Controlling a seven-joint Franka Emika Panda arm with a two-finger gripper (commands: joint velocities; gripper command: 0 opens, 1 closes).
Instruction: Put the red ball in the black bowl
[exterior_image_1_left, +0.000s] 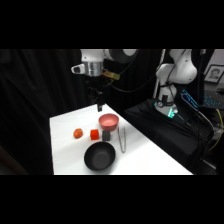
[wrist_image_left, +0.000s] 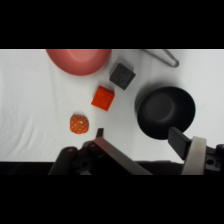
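The red ball (wrist_image_left: 78, 124), small, round and orange-red with pale specks, rests on the white table. The black bowl (wrist_image_left: 165, 111), wide, glossy and upright, sits apart from it, empty

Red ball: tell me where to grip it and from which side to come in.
Grip the red ball across its widest middle, coming straight down from above. It is round and sits alone on the white table, with bare table all round it; the red cube is its nearest neighbour, so spread the fingers away from that side.
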